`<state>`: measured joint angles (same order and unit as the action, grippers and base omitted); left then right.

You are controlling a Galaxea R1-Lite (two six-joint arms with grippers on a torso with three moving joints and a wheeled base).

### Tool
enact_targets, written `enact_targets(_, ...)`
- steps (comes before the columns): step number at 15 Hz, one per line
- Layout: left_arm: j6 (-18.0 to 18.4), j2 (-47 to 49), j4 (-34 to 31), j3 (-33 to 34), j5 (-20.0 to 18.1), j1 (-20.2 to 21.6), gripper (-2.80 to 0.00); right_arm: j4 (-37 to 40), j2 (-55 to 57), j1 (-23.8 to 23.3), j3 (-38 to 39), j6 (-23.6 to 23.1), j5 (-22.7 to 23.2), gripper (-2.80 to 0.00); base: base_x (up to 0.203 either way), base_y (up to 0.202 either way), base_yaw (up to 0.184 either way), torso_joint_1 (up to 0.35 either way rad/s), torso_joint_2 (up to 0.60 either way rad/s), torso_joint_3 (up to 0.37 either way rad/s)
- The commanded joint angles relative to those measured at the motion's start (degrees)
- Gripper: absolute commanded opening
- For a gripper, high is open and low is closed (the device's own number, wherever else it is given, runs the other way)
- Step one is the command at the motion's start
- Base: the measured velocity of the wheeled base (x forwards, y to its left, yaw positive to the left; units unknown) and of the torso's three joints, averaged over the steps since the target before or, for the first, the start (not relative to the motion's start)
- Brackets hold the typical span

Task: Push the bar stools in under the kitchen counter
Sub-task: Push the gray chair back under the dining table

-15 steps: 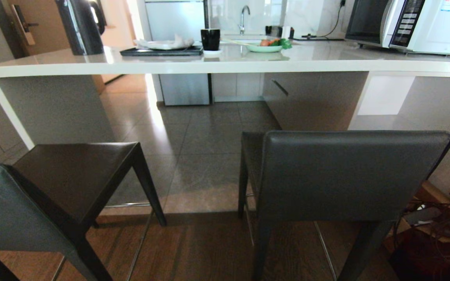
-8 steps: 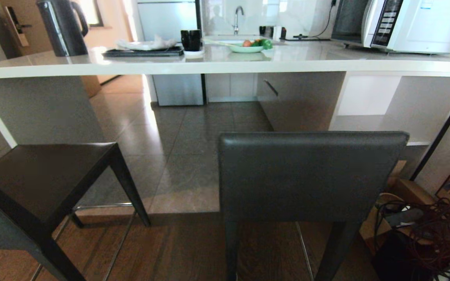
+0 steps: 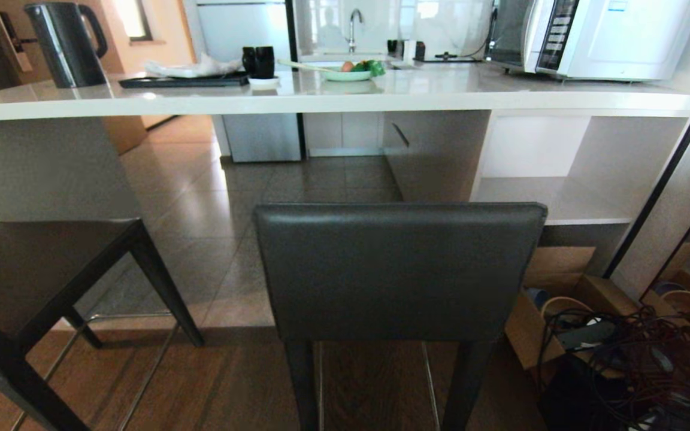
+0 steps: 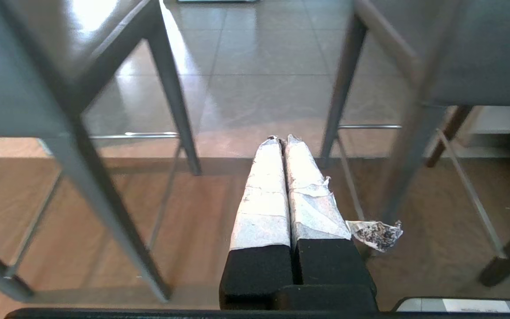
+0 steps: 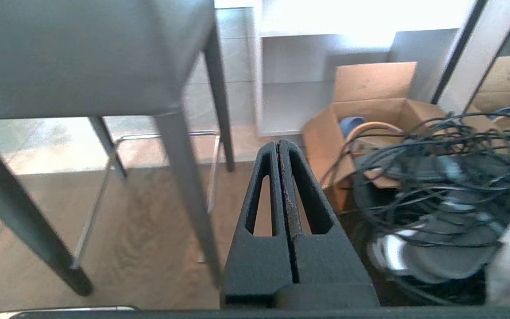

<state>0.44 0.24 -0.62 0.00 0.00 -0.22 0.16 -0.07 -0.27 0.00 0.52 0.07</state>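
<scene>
Two bar stools stand on the near side of the kitchen counter (image 3: 321, 99). One stool (image 3: 399, 269) is straight ahead in the head view, its dark grey backrest facing me. The other stool (image 3: 33, 269) is at the left, turned at an angle, its dark seat showing. Neither arm appears in the head view. My left gripper (image 4: 280, 139), fingers wrapped in white tape, is shut on nothing, low between the two stools' legs (image 4: 173, 88). My right gripper (image 5: 278, 144) is shut and empty too, low beside the right stool's leg (image 5: 184, 177).
On the counter stand a black kettle (image 3: 66, 42), a dark tray (image 3: 183, 78), black cups (image 3: 259, 61), a bowl of vegetables (image 3: 351, 70) and a microwave (image 3: 596, 33). A cardboard box (image 3: 536, 311) and tangled cables (image 3: 638, 359) lie on the floor at right, by white shelves (image 3: 560, 197).
The whole head view has shifted: the right stool now sits centred instead of at the right, and the left stool has slid toward the left edge. The camera moved, not the stools.
</scene>
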Motion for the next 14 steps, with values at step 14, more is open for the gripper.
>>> enact_targets(14, 0.0, 0.02, 0.01, 0.0, 0.0, -0.04, -2.8, 0.02, 0.07, 0.0, 0.0, 0.0, 0.01, -2.8, 0.0, -0.031, 0.0, 0.0, 0.0, 0.001)
